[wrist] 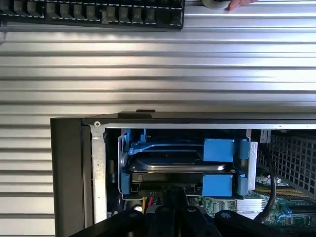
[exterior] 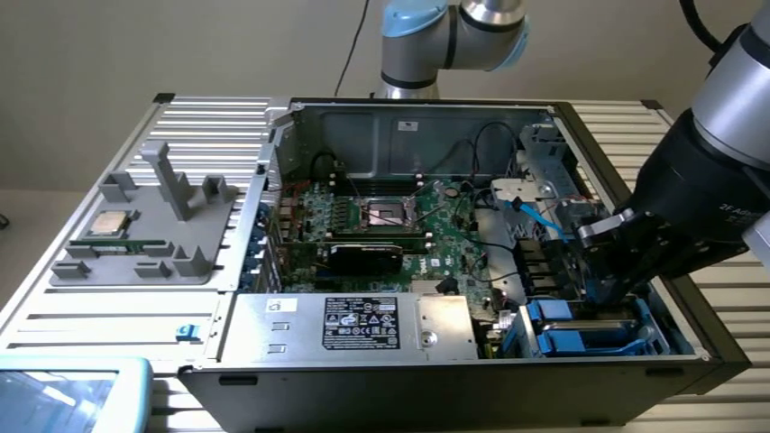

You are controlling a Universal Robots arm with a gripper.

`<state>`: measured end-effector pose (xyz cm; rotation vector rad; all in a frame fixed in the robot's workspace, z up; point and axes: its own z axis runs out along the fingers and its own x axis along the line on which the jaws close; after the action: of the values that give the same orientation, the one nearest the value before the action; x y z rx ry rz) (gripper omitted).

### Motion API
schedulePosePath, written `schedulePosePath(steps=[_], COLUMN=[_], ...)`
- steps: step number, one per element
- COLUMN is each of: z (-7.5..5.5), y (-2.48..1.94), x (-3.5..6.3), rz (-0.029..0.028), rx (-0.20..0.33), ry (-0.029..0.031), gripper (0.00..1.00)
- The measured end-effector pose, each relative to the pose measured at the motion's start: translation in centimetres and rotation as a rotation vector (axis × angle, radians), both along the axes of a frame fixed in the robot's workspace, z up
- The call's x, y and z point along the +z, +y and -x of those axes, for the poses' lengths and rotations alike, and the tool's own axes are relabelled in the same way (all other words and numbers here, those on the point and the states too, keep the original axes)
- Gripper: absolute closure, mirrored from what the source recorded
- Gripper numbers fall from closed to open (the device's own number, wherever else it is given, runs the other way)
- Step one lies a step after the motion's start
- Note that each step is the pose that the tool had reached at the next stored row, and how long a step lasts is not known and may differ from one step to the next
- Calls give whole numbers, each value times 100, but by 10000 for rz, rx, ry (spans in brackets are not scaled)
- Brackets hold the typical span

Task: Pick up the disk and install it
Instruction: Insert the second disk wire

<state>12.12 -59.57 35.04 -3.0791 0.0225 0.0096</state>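
The gripper (wrist: 173, 217) sat closest to the wrist camera, its dark fingers drawn together and holding nothing, just beside the disk (wrist: 180, 165). The disk lay flat in the drive bay at the corner of the open computer case (exterior: 481, 117), blue rails (wrist: 217, 150) on its sides. In the exterior view, the power supply (exterior: 349, 323) sat toward the left of that bay, a grey fixture tray (exterior: 151, 234) further left.

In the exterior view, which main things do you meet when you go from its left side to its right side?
Grey fixture tray holding a processor chip → power supply box → motherboard CPU socket → blue drive bay with the disk → gripper.
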Motion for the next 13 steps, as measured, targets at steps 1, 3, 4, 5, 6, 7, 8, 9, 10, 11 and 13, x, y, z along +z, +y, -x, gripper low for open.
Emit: schedulePosePath(steps=[1,3,4,5,6,7,8,9,10,11,13], z=[-7,-47,-75,-100,-118,-124,-124,-124,-124,-125,-128], y=[0,0,0,0,0,-1,-5,-12,-19,-24,-28], x=[7,10,11,10,10,10,6,0,-10,-21,-50], rz=[1,4,5,4,5,5,3,2,-5,-12,-27], rx=[-1,-3,-3,-2,-2,-2,-4,-7,-8,-8,-8], ry=[0,1,0,1,2,1,2,1,1,1,1], gripper=[89,89,89,89,89,89,89,89,89,89,89])
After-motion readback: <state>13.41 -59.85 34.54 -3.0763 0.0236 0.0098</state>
